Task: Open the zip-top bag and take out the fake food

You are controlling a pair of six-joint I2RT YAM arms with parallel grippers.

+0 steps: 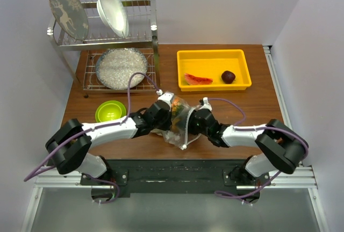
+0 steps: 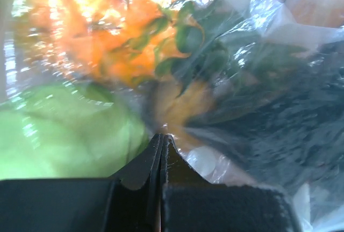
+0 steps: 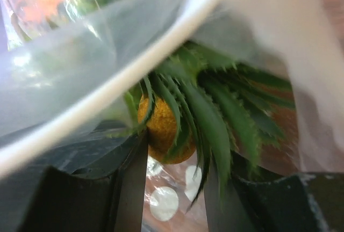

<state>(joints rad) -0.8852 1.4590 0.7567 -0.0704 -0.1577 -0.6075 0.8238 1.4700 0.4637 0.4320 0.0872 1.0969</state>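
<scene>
Two jaws of our left gripper [image 2: 162,138] pinch the bag [image 2: 258,81] plastic, fully closed. Our right gripper [image 3: 174,154] straddles the pineapple [image 3: 161,127], leaves toward its camera; we cannot tell if it grips. Only overhead shows the bag mid-way along the table [image 1: 252,114], long axis near-to-far.

Overhead view looks down; both wrist views hug the zip-top bag [image 1: 180,129].

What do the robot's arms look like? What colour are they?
The left arm and right arm have white tube-shaped links joined by chunky black joints. A purple cable loops along each one. The left tool and right tool are black with a white part on top.
</scene>
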